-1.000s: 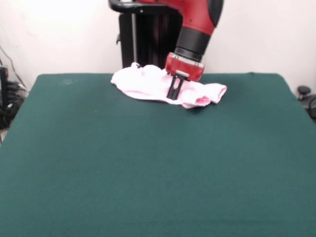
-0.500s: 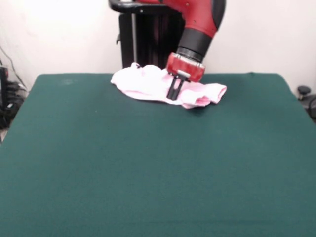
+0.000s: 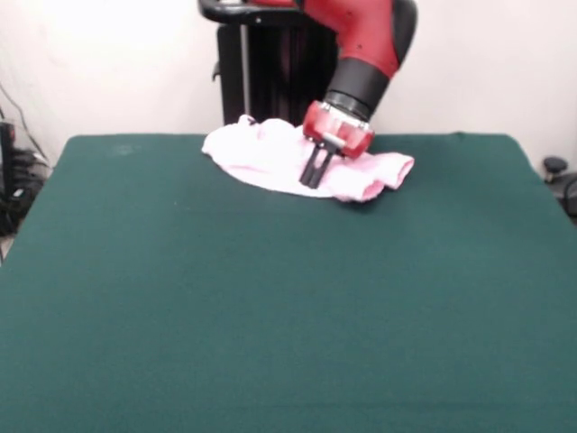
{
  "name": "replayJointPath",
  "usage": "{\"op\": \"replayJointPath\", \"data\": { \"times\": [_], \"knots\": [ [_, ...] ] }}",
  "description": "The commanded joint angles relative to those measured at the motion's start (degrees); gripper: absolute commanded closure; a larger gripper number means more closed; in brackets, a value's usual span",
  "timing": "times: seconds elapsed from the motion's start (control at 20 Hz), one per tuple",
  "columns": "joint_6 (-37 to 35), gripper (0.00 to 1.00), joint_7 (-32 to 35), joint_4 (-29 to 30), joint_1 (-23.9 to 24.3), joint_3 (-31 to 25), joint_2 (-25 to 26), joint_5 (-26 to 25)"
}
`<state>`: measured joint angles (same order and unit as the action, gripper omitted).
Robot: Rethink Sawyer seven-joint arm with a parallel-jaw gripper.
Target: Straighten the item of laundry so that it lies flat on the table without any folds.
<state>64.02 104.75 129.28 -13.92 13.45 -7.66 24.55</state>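
Jaws: two black fingers showing close together, tips down at the cloth; gap between them looking narrow, but cannot tell whether they are pinching fabric or just sitting on it; calling the grip state unclear. Gripper is tilting, tips pointing down and slightly toward the picture's left; red wrist collar sitting just above the fingers, black cuff above that, then the red arm coming down from the top edge.

Fingertips are meeting the pink trousers near the garment's front edge, roughly mid-length; the gripper body is overlapping the cloth behind it, so the contact patch is partly hidden.

Trousers are lying bunched on the tabletop, not flat; wrinkles and folds showing across the whole piece; left part is broader and paler, with a small raised peak at the back; right part is narrowing to a rolled end with a deeper pink fold at the front. No leg outline or waistband readable from this angle.

Garment is sitting at the far side of the tabletop, a bit right of centre, close to the far edge; the dark green surface is stretching wide in front of it and to both sides. Black pedestal column standing right behind the cloth; pale wall behind that.
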Motion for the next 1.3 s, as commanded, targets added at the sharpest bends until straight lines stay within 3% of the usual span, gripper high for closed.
{"op": "replayJointPath", "data": {
  "times": [0.05, 0.4, 0.9, 1.05, 1.3],
  "knots": [
    [3.04, 1.0, 12.84, -21.53, 0.27, -8.75, 3.02, 12.99],
    [4.14, 1.0, 9.91, -23.8, -0.84, -6.94, 3.49, 15.65],
    [-9.41, 1.0, 3.56, -25.99, 0.21, -7.41, -0.22, 13.77],
    [-11.79, 1.0, 3.3, -26.26, -0.32, -8.05, -1.13, 15.49],
    [-14.91, 1.0, 2.07, -27.68, -3.15, -10.14, -2.1, 23.99]
  ]
}}
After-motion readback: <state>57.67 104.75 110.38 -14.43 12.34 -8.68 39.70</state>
